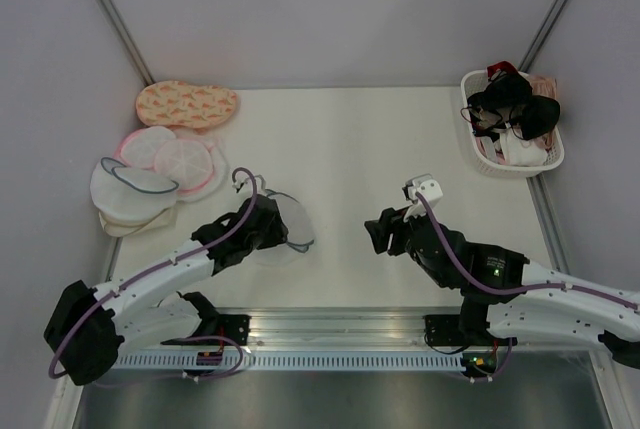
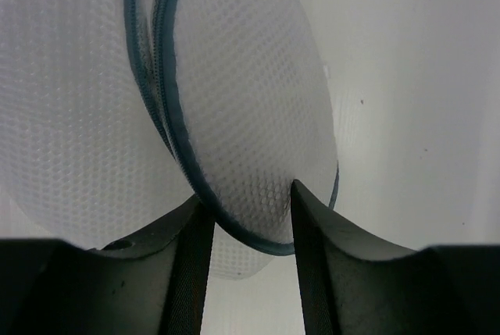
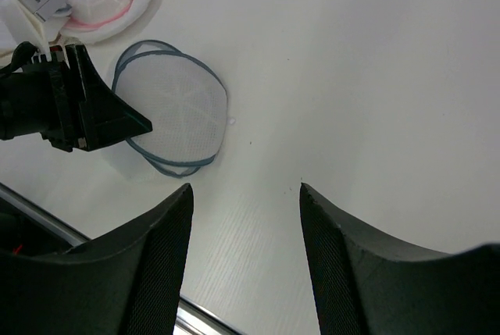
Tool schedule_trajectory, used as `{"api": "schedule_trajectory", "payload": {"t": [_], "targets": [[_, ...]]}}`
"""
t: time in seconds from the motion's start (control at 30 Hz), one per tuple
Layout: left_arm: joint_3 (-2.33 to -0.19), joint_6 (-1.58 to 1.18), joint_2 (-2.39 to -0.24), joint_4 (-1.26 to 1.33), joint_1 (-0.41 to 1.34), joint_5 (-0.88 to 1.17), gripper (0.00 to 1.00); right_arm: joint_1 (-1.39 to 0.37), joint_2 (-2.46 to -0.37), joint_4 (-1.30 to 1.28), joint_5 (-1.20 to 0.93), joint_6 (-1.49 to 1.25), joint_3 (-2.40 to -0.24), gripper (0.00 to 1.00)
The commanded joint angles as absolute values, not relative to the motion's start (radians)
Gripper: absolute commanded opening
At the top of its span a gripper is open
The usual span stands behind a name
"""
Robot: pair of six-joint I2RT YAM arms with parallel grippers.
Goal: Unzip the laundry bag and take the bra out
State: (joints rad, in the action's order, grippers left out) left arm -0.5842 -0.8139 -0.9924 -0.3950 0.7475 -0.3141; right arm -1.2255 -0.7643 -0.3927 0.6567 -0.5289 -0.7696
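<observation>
Containers first. The white basket (image 1: 530, 172) sat at the far right corner of the surface (image 1: 350, 139). In it lay the bra (image 1: 538, 115), black, both cups up, heaped on top of paler bras (image 1: 520, 149); the straps were too tangled to sort out. It was well apart from both your arms.

The laundry bag (image 2: 242, 116) lay near and left of centre, white mesh with a grey-blue zip rim. Two rim lines ran side by side with a dark seam between them. You could not tell how far the zip was open, and nothing showed through the mesh.

Your left claw (image 2: 251, 194) was at the bag's left edge. Its fingers (image 2: 187, 265) stood apart astride the rim, with mesh between them and seemingly touching both. Whether they pinched it could not be told.

Your right claw (image 3: 246, 188) hung over bare surface right of the bag, jaws wide apart and holding nothing. The bag was near but not touched.

Other things: a pile at the far left held an orange patterned bag (image 1: 187, 104) farthest back. Nearer were pink-rimmed round bags (image 1: 170, 154), then a white bag with a grey rim (image 1: 130, 189) nearest. The pile sat just beyond your left arm, apart from the laundry bag. Open surface lay between the two claws.
</observation>
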Motion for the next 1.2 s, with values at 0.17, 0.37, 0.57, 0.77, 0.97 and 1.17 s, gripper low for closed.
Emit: {"api": "schedule_trajectory", "payload": {"t": [0.17,0.37,0.57,0.77,0.97,1.17], "targets": [[-0.615,-0.831,-1.089,-0.368,0.736,-0.437,0.09,-1.223,-0.7,-0.46,0.704,-0.558,-0.77,0.62],[-0.614,-0.818,-1.214,-0.104,0.663,-0.399,0.02,-1.223,-0.701,-0.483,0.704,-0.552,-0.779,0.62],[-0.766,-0.908,-1.566,0.289,0.292,0.062,0.02,-1.223,-0.7,-0.52,0.71,-0.549,-0.793,0.61],[-1.098,-1.043,-2.007,0.558,0.128,0.337,0.02,-1.224,-0.695,-0.551,0.724,-0.563,-0.79,0.61],[-1.474,-1.159,-2.368,0.696,0.043,0.416,0.02,-1.223,-0.739,-0.565,0.726,-0.574,-0.781,0.61],[-1.632,-1.334,-2.543,0.848,-0.035,0.388,0.02,-1.223,-0.772,-0.572,0.706,-0.597,-0.769,0.61]]}}
